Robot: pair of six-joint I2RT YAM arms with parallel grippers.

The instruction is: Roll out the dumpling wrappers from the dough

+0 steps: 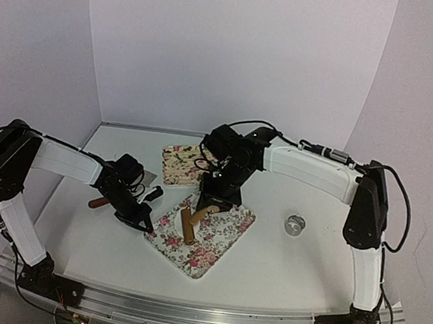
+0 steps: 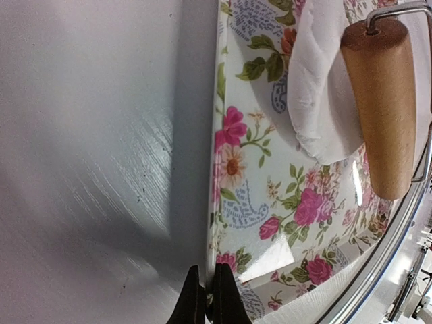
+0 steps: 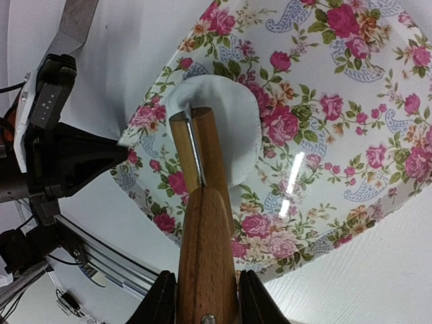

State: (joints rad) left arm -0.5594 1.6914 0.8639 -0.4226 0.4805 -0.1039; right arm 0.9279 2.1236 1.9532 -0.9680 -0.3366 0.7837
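Note:
The dough (image 3: 229, 121) is a thin, roundish white patch on the near flowered tray (image 3: 351, 101). A wooden roller (image 3: 202, 148) lies across the patch's left part. My right gripper (image 3: 202, 307) is shut on the roller's wooden handle (image 3: 206, 256). In the left wrist view the dough (image 2: 317, 88) lies partly under the roller (image 2: 385, 101). My left gripper (image 2: 206, 300) is shut on the tray's rim (image 2: 217, 169). In the top view the left gripper (image 1: 147, 224) is at the tray's left corner and the right gripper (image 1: 216, 203) is above the tray (image 1: 218, 248). No cut round wrapper shows.
A second flowered tray (image 1: 181, 164) stands behind the first. A scraper with a reddish handle (image 1: 98, 202) lies on the table to the left. A small metal ring (image 1: 295, 224) sits on the table to the right.

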